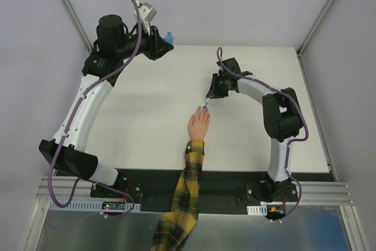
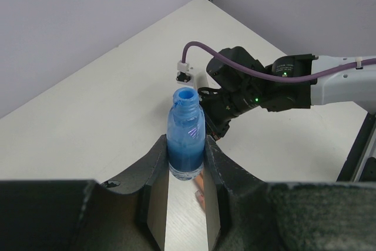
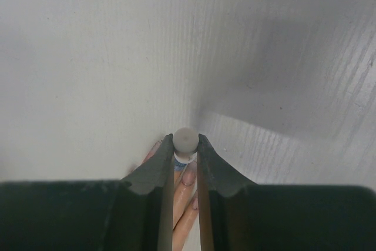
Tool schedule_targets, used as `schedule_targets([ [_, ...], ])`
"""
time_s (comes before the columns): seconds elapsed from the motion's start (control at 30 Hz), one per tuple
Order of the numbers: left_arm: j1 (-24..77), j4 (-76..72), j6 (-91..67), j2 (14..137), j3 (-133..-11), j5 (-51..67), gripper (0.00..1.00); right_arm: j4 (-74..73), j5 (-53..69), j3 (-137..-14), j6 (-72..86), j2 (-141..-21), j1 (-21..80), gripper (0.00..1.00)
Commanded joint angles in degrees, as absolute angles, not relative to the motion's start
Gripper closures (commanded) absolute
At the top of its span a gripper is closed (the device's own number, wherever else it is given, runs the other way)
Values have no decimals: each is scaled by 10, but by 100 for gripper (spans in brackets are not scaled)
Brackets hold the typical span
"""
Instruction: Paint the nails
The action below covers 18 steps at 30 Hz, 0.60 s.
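A small peach hand (image 1: pixel 198 126) with a yellow-black plaid sleeve (image 1: pixel 187 174) lies on the white table, fingers pointing away. My right gripper (image 1: pixel 210 96) is shut on the white brush cap (image 3: pixel 185 139), held just over the fingertips. In the right wrist view the nails (image 3: pixel 189 176) look skin-toned, with a bit of blue under the cap. My left gripper (image 1: pixel 167 39) is at the far edge of the table, shut on the open blue bottle (image 2: pixel 187 136), held upright with no cap on it.
The white table (image 1: pixel 147 104) sits between grey walls with metal posts at the far corners. The right arm (image 2: pixel 264 86) shows in the left wrist view beyond the bottle. The plaid sleeve crosses the table's near edge between the two arm bases.
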<state>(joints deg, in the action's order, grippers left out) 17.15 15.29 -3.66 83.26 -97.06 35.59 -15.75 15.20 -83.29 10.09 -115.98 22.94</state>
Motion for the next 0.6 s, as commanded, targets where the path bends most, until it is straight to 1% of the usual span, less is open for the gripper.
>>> schedule_targets([
  [0.0,165,124,-40,810,-983,367,100,-162,145,-855,119,-1162,224,100],
  [0.33,165,124,-40,807,-981,368,100,-160,144,-860,127,-1165,221,100],
  [0.57,165,124,-41,801,-976,368,100,-121,149,-837,129,-1154,219,100],
])
